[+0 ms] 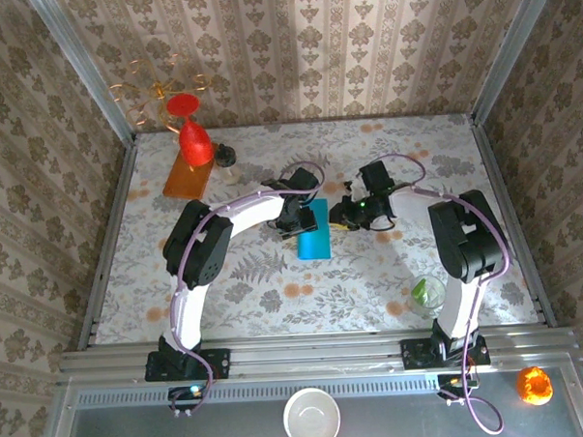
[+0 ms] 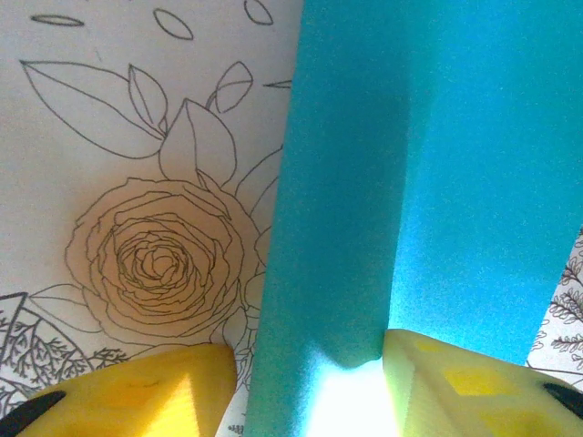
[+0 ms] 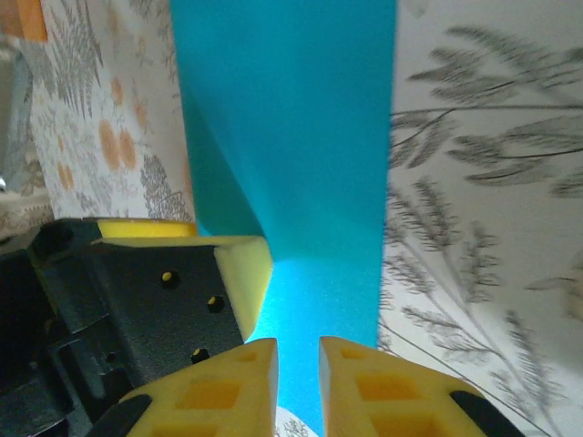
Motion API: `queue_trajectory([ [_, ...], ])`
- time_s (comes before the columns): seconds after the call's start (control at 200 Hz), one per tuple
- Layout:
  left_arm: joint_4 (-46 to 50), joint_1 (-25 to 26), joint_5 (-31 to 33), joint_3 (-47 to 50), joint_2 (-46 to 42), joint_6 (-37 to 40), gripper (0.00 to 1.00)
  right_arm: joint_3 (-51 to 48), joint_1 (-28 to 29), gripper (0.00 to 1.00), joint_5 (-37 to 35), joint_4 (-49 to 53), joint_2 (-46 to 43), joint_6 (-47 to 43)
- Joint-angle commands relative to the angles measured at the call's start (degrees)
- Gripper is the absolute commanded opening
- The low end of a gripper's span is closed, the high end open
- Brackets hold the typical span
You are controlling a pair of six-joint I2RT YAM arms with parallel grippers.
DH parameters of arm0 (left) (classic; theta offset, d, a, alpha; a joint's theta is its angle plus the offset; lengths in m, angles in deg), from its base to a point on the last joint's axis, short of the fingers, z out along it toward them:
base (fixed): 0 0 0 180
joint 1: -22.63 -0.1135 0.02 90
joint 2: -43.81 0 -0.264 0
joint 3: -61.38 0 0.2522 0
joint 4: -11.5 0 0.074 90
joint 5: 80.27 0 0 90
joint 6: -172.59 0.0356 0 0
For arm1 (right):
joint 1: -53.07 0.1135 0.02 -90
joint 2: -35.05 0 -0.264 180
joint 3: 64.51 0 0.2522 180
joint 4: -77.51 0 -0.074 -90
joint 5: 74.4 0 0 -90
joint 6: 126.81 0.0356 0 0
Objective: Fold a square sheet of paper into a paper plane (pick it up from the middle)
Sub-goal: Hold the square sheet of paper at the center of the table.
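From the top, the paper is being shown as a narrow folded strip lying mid-table, with the left gripper and right gripper being pressed in close on either side. At the left wrist, the fingers are being shown wide apart, open, and a raised flap is being straddled rather than pinched. At the right wrist, the fingers are being shown nearly together over the paper's edge; whether anything is being clamped cannot be told. A skewed crease is being risked if the flap is flattened off-line, and the loose strip could be dragged.
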Motion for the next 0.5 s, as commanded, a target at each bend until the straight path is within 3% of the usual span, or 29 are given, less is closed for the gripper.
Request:
queue_trajectory([
  [0.0, -1.13, 0.36, -3.35, 5.08, 9.80, -1.22, 0.52, -0.11, 1.23, 0.18, 2.08, -1.56, 2.42, 1.69],
  [0.495, -1.16, 0.30, -3.61, 4.92, 9.95, -1.23, 0.52, 1.85, 3.24, 0.12, -1.20, 1.40, 7.24, 0.99],
])
